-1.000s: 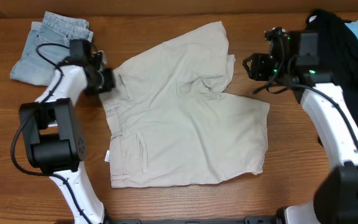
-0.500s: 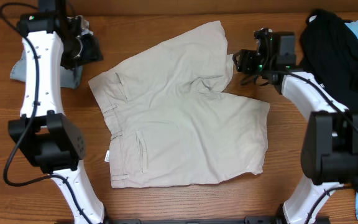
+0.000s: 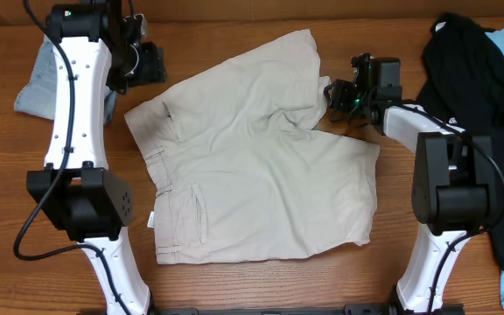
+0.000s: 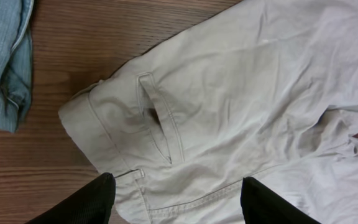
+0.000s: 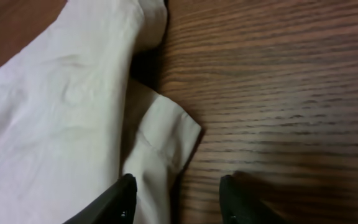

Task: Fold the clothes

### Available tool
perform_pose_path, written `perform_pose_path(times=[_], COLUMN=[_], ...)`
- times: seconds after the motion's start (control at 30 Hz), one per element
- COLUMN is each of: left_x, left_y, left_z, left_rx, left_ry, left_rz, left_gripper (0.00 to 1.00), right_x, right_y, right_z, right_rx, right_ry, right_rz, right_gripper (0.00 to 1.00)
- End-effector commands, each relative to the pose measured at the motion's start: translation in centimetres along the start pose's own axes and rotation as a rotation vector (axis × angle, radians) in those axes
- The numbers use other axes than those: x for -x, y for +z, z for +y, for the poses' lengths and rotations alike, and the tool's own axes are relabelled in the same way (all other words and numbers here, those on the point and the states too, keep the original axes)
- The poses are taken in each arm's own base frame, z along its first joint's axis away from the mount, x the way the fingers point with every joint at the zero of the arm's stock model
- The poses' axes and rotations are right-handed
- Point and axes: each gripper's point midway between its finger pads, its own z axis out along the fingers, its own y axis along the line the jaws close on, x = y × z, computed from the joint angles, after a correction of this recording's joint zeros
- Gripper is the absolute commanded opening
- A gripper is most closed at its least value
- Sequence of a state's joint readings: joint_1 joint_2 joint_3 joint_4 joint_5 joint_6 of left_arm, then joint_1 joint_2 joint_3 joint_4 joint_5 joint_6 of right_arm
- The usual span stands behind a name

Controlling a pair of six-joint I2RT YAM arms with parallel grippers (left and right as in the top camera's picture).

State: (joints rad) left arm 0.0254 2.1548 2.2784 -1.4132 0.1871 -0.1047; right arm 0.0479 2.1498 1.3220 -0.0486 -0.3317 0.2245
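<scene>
The shorts (image 3: 261,157) lie spread flat at the centre of the table (image 3: 261,289), with the waistband to the left and the two legs to the right. The far leg is rumpled where it meets the near one. The left gripper (image 4: 176,199) hangs over the far left waistband corner with its fingers spread and nothing between them. The right gripper (image 5: 178,186) hangs over the hem corner of the far leg, also spread and empty, with one finger above cloth and the other above bare wood.

Hazards from this position, as judged:
- The right pincer straddles the very edge of the hem. A shallow descent may catch only the turned-under flap, or slip off onto wood, and the leg would drop mid-fold.
- On the left, the open pocket slit (image 4: 157,118) lies near the fingers. A finger entering it would snag one layer only.
- The denim garment (image 4: 2,56) lies just beside the waistband corner, so a wide approach could drag it along.
- If the rumple at the crotch is not smoothed, it will be folded in.
- Unequal lift between the arms would skew the fold line.
</scene>
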Motion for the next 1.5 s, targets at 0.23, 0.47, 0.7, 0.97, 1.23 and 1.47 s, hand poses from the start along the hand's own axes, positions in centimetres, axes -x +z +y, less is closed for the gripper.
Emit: perform_pose_path(times=[0.23, 0.47, 0.7, 0.97, 1.23, 1.47], left_x=[0.4, 0.4, 0.5, 0.5, 0.6, 0.6], left_y=[-0.6, -0.6, -0.6, -0.6, -0.6, -0.6], left_z=[-0.7, -0.9, -0.9, -0.9, -0.9, -0.8], left_rx=[-0.01, -0.01, -0.01, -0.011, -0.008, -0.004], left_ry=[-0.001, 0.002, 0.003, 0.003, 0.004, 0.004], left_rz=[-0.023, -0.023, -0.025, -0.025, -0.03, -0.03], left_gripper=[0.66, 0.66, 0.66, 0.65, 0.65, 0.65], right_x=[-0.5, -0.3, -1.0, -1.8, 0.3, -1.0], right_y=[1.5, 1.6, 2.3, 2.6, 0.6, 1.4], right_z=[2.7, 1.5, 0.2, -1.6, -2.2, -1.3], right_rx=[0.015, -0.047, -0.092, -0.102, 0.044, 0.059], right_ry=[-0.011, -0.008, 0.003, 0.049, 0.154, 0.152], right_rz=[-0.005, -0.023, -0.011, 0.015, 0.0, 0.04], right_gripper=[0.4, 0.39, 0.39, 0.4, 0.4, 0.4])
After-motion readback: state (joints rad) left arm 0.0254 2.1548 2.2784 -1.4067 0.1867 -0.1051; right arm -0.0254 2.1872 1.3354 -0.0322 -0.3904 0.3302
